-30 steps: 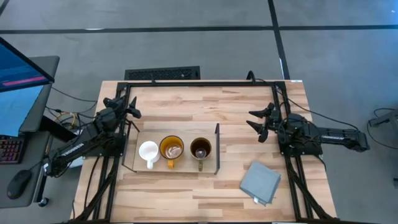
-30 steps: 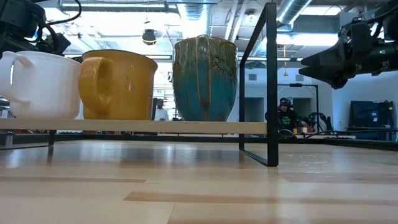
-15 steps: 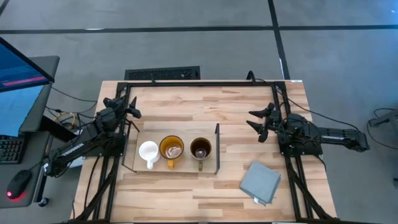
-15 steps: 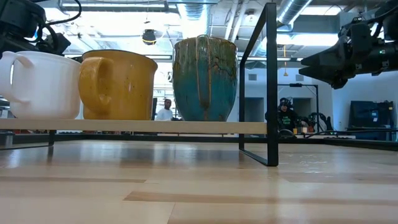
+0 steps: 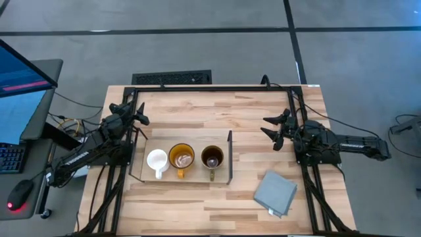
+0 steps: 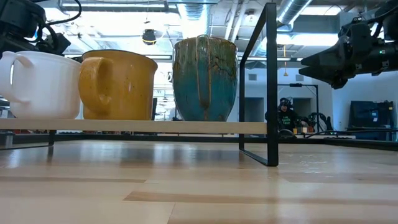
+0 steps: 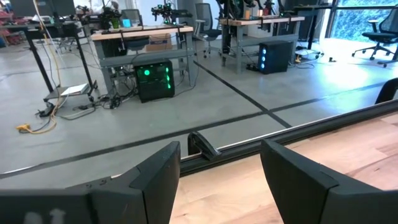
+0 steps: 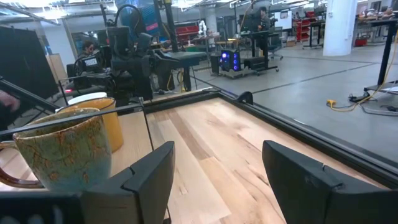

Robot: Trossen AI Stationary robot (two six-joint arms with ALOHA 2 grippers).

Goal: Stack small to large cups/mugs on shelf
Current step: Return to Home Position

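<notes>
Three mugs stand in a row on the wooden shelf: a small white mug at the left, an amber-yellow mug in the middle, an olive-brown mug at the right. In the low view they show as white, yellow and blue-green glazed, bottoms on the board. My left gripper is open above the table's far left, apart from the shelf. My right gripper is open above the table's right, right of the shelf's upright end.
A grey folded cloth lies on the table near the right front. The shelf's black wire uprights stand at its ends. A keyboard lies on the desk at the left. People show in the room beyond the table.
</notes>
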